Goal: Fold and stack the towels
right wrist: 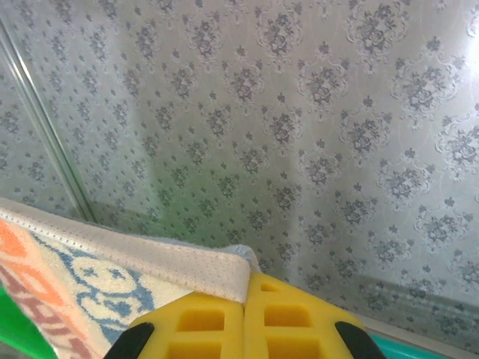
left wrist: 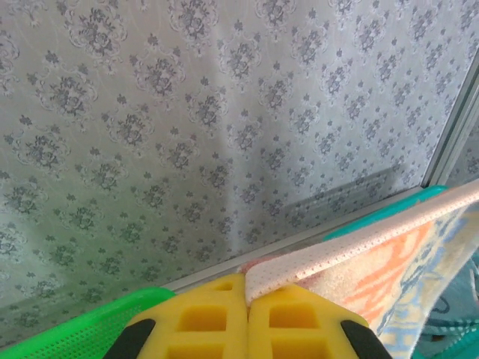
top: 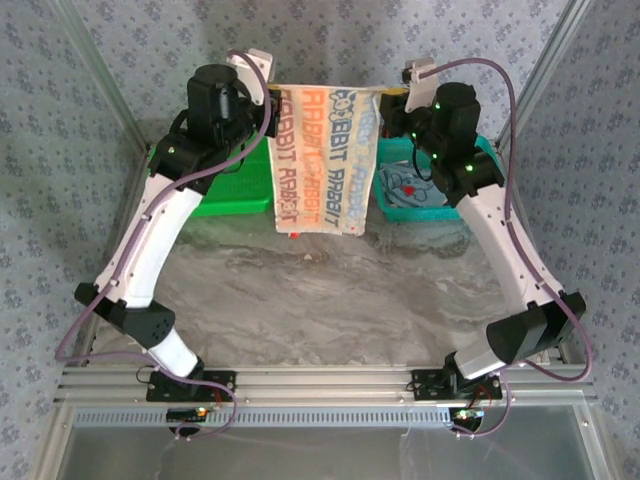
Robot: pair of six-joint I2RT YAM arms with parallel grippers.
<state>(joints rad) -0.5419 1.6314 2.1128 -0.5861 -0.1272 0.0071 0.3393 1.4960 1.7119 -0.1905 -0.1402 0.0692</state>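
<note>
the left arm point(top: 150, 240) and the right arm point(top: 505, 235) rise from their bases, bend at the elbows and reach forward and inward, with both wrists held high at the same level. the left gripper point(left wrist: 247, 288) has its 2 yellow fingers point(left wrist: 202, 321) pressed together on one top corner of the striped towel point(top: 320, 160). the right gripper point(right wrist: 245, 288) is closed the same way on the other top corner.

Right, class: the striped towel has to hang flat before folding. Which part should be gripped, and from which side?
Grip its two top corners, on the pale hem, each pinched from its own outer end. The striped towel is held that way: the left gripper and right gripper are shut on opposite corners, so the top edge is stretched level and the cloth drops flat between them.
</note>
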